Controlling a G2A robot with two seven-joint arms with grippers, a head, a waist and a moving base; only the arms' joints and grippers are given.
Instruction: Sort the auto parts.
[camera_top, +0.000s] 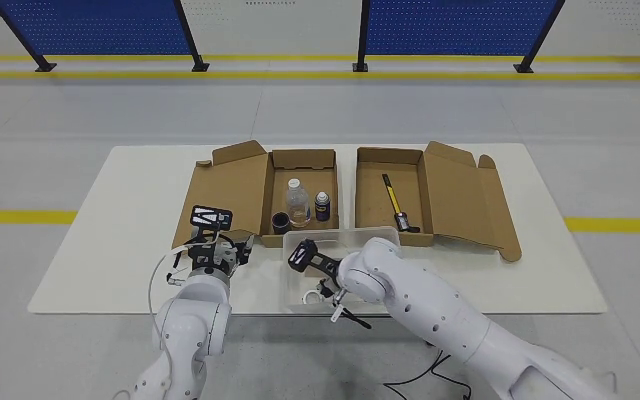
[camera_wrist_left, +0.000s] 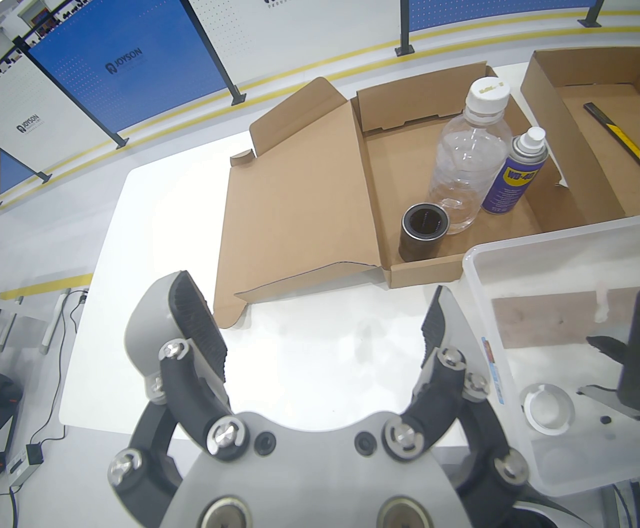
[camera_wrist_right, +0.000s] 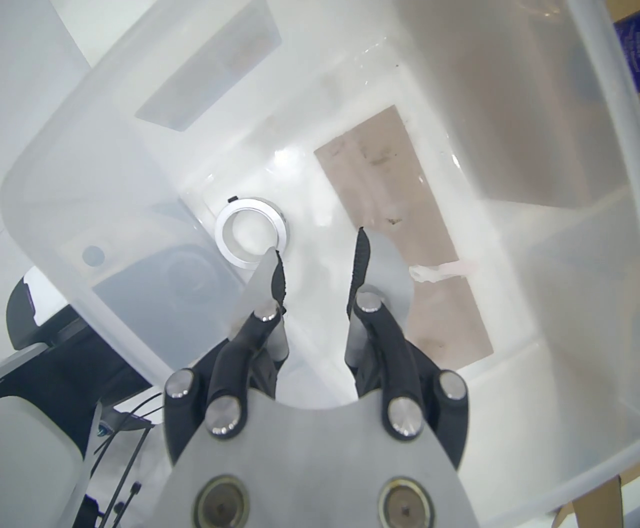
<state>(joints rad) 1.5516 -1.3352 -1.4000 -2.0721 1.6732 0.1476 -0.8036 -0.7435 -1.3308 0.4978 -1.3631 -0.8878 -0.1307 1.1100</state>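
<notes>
Two open cardboard boxes side by side on the table (camera_top: 120, 230): left box (camera_top: 304, 158) at 12 o'clock from the one clear plastic bin (camera_wrist_left: 545, 236), right box (camera_top: 390, 157) at 2 o'clock from it. In the left box, three things, all upright: one clear bottle (camera_wrist_left: 470, 165), one spray can (camera_wrist_left: 515, 182) just beside it at 3 o'clock, one black cylinder (camera_wrist_left: 421, 240) just beside it at 8 o'clock. In the right box, one hammer (camera_top: 395, 200), lying flat. In the bin, one silver ring (camera_wrist_right: 223, 235), flat on the floor, and the right gripper (camera_wrist_right: 316, 247) down inside, narrowly parted, holding nothing, one fingertip just beside the ring. Left gripper (camera_wrist_left: 312, 300) at 9 o'clock from the bin, over bare table, spread wide, empty.
</notes>
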